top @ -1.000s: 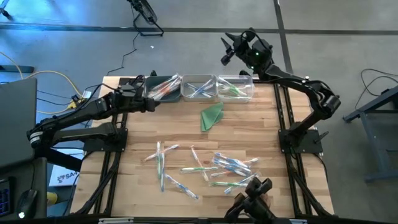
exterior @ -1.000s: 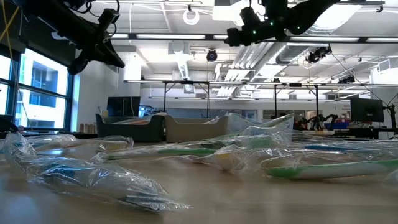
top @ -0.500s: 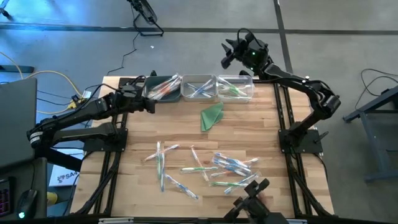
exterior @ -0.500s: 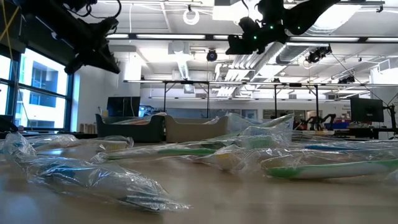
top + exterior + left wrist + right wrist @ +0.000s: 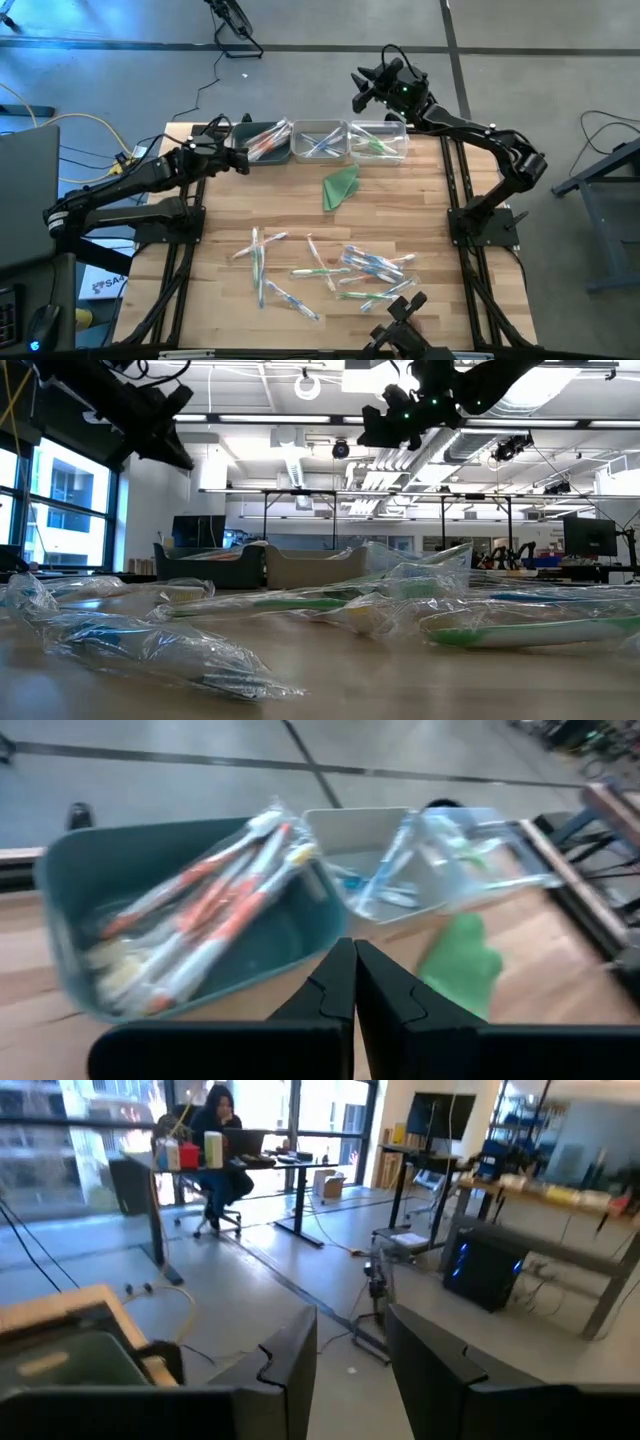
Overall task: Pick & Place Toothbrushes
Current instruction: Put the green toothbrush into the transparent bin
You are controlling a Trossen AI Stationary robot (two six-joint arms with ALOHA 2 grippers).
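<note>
- High view: three bins sit in a row at the far edge of the table (image 5: 220, 215). The teal bin (image 5: 262, 143) holds orange-accented toothbrushes, the middle bin (image 5: 320, 141) blue ones, the clear bin (image 5: 378, 140) green ones. A loose pile of toothbrushes (image 5: 330, 270) lies scattered near the front edge, so I judge most sorting remains. A green cloth (image 5: 341, 186) lies between bins and pile.
- Low view: wrapped toothbrushes fill the foreground; both my arms hang high above.
- Left wrist view: my left end effector (image 5: 354, 982) is clenched and empty, just before the teal bin.
- Right wrist view: my right end effector (image 5: 350, 1360) is released, parted fingers grasping nothing, aimed beyond the table at the room, where a person sits at a desk.
</note>
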